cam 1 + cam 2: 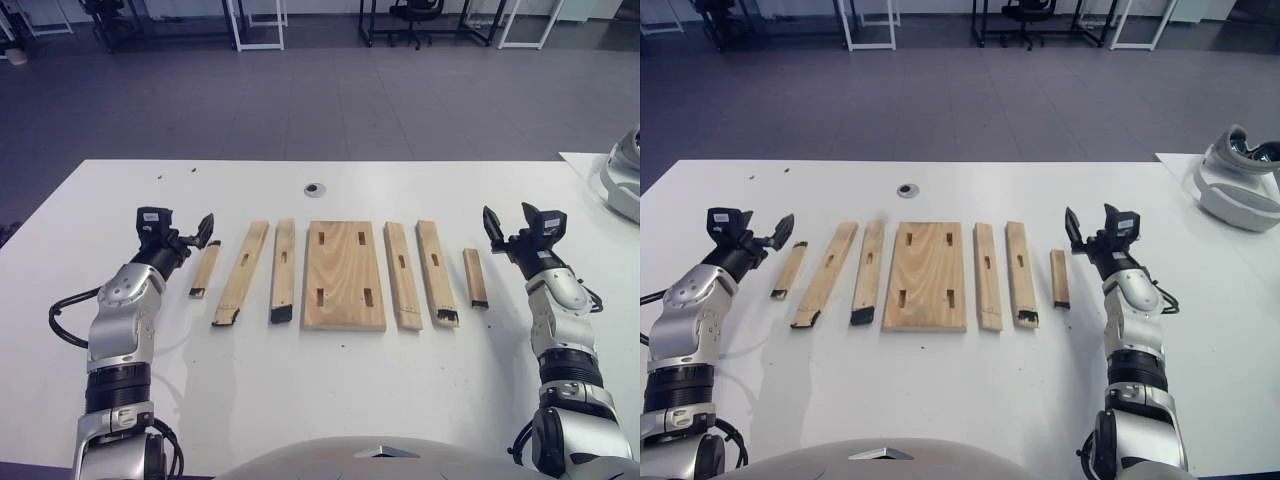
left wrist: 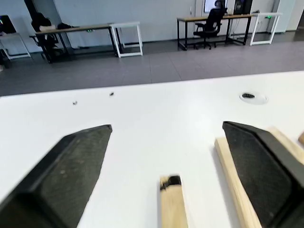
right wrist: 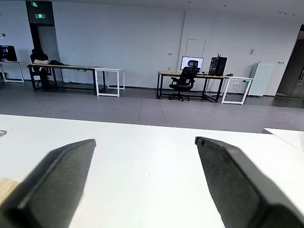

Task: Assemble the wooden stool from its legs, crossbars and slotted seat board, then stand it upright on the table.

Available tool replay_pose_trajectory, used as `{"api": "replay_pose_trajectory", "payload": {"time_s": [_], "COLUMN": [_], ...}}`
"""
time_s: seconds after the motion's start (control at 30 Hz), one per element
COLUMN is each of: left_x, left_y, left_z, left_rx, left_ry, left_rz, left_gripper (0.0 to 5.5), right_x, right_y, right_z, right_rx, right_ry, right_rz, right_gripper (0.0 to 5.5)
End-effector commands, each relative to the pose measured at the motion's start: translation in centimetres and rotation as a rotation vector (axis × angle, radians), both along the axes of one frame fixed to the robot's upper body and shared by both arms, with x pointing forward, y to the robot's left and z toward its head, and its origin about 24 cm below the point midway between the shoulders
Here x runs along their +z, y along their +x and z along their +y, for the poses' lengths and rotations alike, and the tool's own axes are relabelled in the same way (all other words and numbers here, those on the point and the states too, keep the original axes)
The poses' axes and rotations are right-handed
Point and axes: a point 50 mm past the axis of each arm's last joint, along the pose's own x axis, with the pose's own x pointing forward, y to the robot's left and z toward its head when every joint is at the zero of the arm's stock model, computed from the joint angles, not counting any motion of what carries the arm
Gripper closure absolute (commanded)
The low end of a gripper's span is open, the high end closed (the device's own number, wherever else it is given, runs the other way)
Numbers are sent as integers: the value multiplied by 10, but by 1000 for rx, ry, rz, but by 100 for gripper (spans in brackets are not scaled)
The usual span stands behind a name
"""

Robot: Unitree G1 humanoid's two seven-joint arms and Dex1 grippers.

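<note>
Over the table [image 1: 300, 390], flanking the row of wooden pieces [image 1: 345, 275]: left end effector [image 1: 180, 230] and right end effector [image 1: 510, 226], wide open, holding nothing.

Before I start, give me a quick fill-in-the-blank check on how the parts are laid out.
The seat board has ___ slots. On each side of it lie ___ wooden bars. The left gripper and right gripper both have their fingers ___.
Missing words: four; three; open.
</note>
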Motion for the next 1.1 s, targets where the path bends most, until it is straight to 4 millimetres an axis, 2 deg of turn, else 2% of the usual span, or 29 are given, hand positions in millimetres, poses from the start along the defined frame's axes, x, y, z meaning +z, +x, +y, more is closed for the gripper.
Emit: {"api": "replay_pose_trajectory", "payload": {"time_s": [0.03,0.23,0.33,0.47,0.7,0.87,0.93,1.0,1.1], "left_x": [-14,-35,-47,-58,-65,-68,-61,-34,20], "left_y": [-8,-23,-31,-40,-40,-39,-35,-19,6], "left_z": [1,9,9,17,13,11,13,13,-6], "left_rx": [-22,1,-7,25,-14,-38,-39,-53,-143], "left_ry": [56,92,71,66,48,28,40,51,24], "left_rz": [121,284,363,436,430,411,358,192,-112], "left_gripper": [120,120,178,227,343,414,421,421,421], "right_x": [-4,-9,-11,-12,-8,6,17,32,64], "right_y": [-3,-6,-8,-8,-4,5,10,17,24], "right_z": [2,2,3,3,5,19,26,38,79], "right_rx": [-1,-5,-6,-7,4,93,137,209,434], "right_ry": [-9,-7,-5,-5,-13,-11,30,115,287], "right_rz": [18,33,41,46,49,41,22,-3,-41], "right_gripper": [161,161,161,161,161,161,161,161,161]}}
